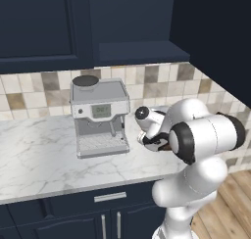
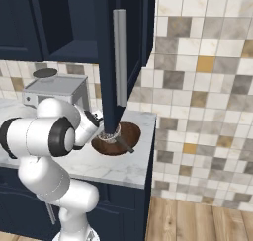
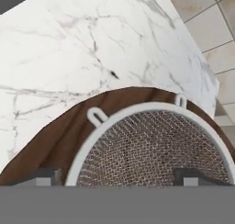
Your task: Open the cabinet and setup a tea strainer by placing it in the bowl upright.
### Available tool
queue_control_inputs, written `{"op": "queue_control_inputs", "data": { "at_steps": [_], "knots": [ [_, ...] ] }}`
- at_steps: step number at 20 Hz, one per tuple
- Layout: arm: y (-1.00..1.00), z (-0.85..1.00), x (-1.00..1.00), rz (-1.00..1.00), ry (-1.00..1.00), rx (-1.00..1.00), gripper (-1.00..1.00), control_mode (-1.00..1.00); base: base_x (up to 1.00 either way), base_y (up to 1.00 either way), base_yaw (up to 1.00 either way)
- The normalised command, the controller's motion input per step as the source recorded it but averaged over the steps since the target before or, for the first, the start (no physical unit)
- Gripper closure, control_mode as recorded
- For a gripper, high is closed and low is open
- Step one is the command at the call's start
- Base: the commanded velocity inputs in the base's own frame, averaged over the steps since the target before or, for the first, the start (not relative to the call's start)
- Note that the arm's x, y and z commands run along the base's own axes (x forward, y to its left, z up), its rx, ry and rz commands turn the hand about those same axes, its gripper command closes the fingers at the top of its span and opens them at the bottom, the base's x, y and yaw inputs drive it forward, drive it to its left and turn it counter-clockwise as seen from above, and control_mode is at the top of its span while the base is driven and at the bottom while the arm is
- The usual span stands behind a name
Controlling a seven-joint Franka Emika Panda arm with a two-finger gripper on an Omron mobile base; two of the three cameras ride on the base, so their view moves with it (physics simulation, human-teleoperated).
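Note:
The navy cabinet stands open, its door (image 2: 133,37) swung out over the counter with the long silver handle (image 2: 119,62) facing the right base view. Below the door, the dark brown wooden bowl (image 2: 129,134) rests on the marble. The tea strainer (image 2: 109,135) sits upright in it, its dark handle sticking out over the rim. The hand view looks down from close on the mesh cup (image 3: 151,145) with its white rim, inside the bowl (image 3: 59,136). My gripper (image 3: 117,177) is open just above it, fingertips wide apart and not pressing on it.
A silver coffee machine (image 1: 99,116) stands on the counter left of the arm. The tiled wall (image 2: 207,87) rises behind the bowl, and the counter ends at its right edge (image 2: 150,151). The open door (image 1: 220,37) hangs to the right of the hand.

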Motion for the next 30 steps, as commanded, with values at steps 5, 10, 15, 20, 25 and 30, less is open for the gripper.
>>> {"op": "queue_control_inputs", "data": {
  "at_steps": [5,10,15,20,25,30],
  "knots": [
    [-0.05,0.32,-0.35,-0.02,0.0,0.0,-1.0,-1.0,0.0,0.0,0.0],
    [-0.07,0.49,-0.69,-0.04,0.0,0.0,-1.0,-1.0,0.0,0.0,0.0],
    [-0.06,0.8,-0.75,-0.05,0.0,0.02,-1.0,-1.0,0.0,0.0,0.0],
    [0.0,0.81,-0.77,-0.09,0.05,0.11,-1.0,-1.0,0.0,0.0,0.0],
    [0.07,0.76,-0.63,-0.23,0.17,0.32,-1.0,-1.0,0.0,0.0,0.0],
    [0.14,0.95,-0.37,-0.28,0.12,0.39,-1.0,-1.0,0.0,0.0,0.0]
  ]
}}
